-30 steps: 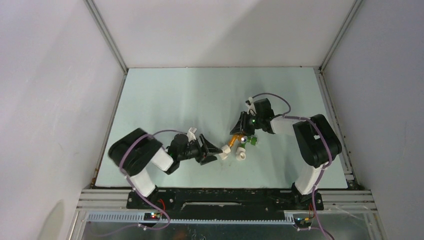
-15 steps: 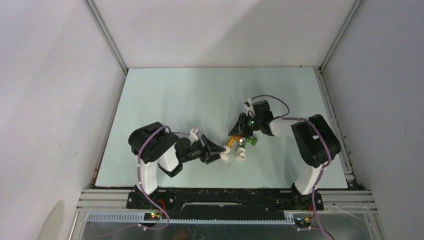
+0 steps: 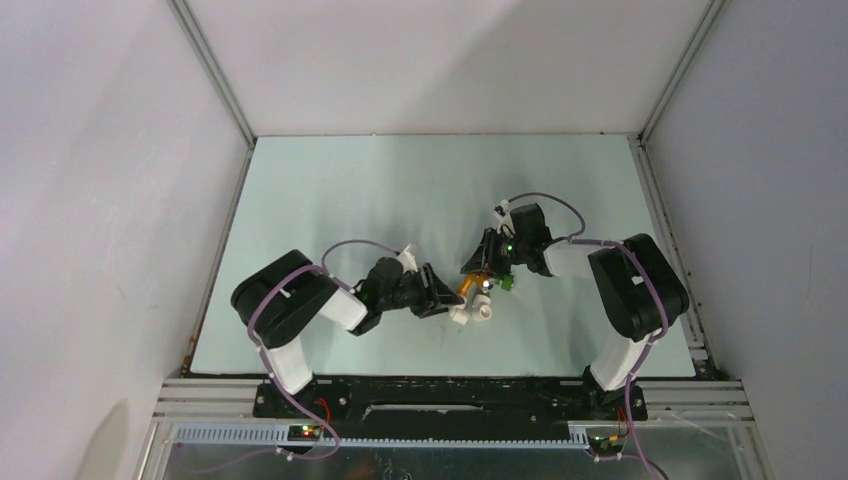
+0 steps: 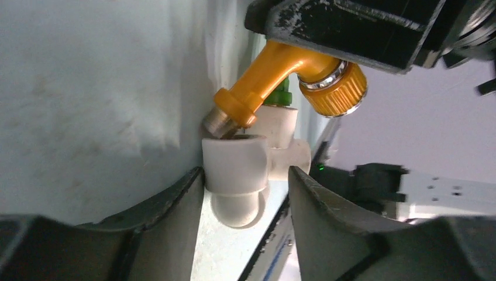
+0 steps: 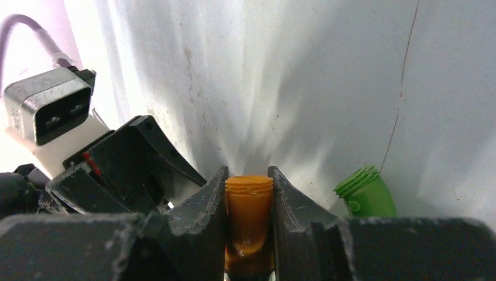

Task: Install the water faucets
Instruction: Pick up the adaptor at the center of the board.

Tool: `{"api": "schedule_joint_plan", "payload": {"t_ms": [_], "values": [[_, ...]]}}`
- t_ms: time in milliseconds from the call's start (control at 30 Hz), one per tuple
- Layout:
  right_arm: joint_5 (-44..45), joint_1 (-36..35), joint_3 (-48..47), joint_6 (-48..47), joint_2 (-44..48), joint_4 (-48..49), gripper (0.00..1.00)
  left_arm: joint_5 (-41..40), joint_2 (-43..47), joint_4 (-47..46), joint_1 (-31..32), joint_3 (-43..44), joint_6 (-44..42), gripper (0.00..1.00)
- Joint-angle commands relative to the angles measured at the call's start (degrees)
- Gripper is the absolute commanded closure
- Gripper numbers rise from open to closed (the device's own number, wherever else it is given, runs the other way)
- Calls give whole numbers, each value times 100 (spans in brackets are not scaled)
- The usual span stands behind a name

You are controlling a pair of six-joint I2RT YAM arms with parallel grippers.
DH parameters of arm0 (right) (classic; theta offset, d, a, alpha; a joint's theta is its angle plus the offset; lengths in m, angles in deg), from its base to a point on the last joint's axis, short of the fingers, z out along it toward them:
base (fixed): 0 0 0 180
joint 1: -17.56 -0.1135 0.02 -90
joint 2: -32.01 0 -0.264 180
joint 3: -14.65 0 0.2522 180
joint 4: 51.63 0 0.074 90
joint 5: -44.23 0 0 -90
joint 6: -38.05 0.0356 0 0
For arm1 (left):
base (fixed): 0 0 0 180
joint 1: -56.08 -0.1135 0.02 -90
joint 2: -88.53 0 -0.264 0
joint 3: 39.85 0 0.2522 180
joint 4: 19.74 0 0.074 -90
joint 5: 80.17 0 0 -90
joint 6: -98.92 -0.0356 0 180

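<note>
My right gripper (image 5: 248, 175) is shut on the orange water faucet (image 5: 248, 211), whose threaded end points out past the fingertips. Seen from the left wrist, that orange faucet (image 4: 275, 76) hangs tilted with its metal tip just above a white elbow fitting (image 4: 234, 167). My left gripper (image 4: 245, 175) is open around this elbow: one finger touches it, the other stands a little apart. A second white elbow (image 4: 289, 155) lies right behind. The green water faucet (image 5: 368, 193) lies on the table beside the right fingers. From above, both grippers meet at mid-table near the orange faucet (image 3: 468, 285).
The pale green table (image 3: 350, 190) is boxed in by white walls with metal rails along its edges. The two white elbows (image 3: 472, 314) lie close together near the front centre. The left arm's wrist and cable show at the left of the right wrist view.
My left gripper has moved right, up to the white elbow, and its jaws have narrowed around it. The right gripper still holds the orange faucet, shifted slightly towards the elbows.
</note>
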Motion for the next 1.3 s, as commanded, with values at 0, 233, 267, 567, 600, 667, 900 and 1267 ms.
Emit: {"api": "schedule_joint_plan", "payload": {"t_ms": [0, 233, 267, 567, 600, 667, 900, 1267], "values": [[-73, 0, 51, -22, 146, 42, 100, -457, 261, 2266, 385, 836, -1393, 47], [-90, 30, 53, -74, 236, 9, 100, -658, 151, 3372, 676, 1574, -2008, 80], [-98, 47, 50, -87, 269, 3, 100, -716, 196, 3499, 691, 1633, -2104, 84], [143, 317, 49, -592, 1089, -637, 100, -1797, 950, 6224, 763, 2547, -4035, 100], [200, 359, 49, -674, 1229, -731, 100, -2101, 1031, 6637, 809, 2672, -4312, 100], [297, 436, 49, -829, 1503, -1015, 100, -2843, 1146, 7228, 923, 2838, -4732, 100], [413, 691, 51, -1096, 2200, -1589, 100, -4696, 918, 8021, 1528, 2954, -5052, 95], [301, 979, 57, -1277, 2683, -2010, 100, -4351, 942, 7643, 1654, 2924, -4744, 27]]}}
